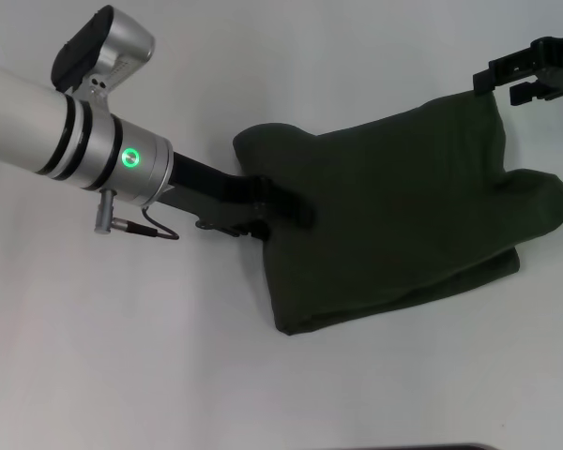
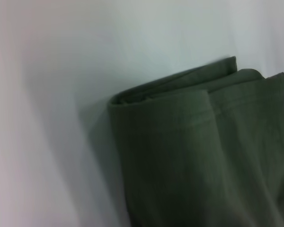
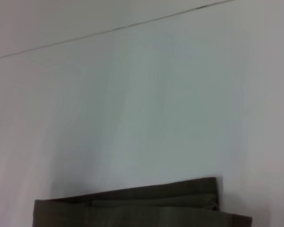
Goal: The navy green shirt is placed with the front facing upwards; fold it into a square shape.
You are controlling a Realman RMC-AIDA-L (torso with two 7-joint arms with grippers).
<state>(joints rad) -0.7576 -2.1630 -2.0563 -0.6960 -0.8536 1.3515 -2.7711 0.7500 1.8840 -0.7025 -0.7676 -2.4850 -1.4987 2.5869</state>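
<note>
Lying folded (several layers), navy green shirt (image 1: 403, 216) | left gripper (image 1: 281, 211) part open at its edge | right gripper (image 1: 535, 75) unclear

navy green shirt (image 1: 403, 216) | dark olive | folded in layers | flat on table

Left gripper (image 1: 286, 208) fingertips buried in the navy green shirt (image 1: 403, 216) fold. Right gripper (image 1: 535, 70) cut off by head view's edge. Shirt's lettering hidden inside folds.
</note>
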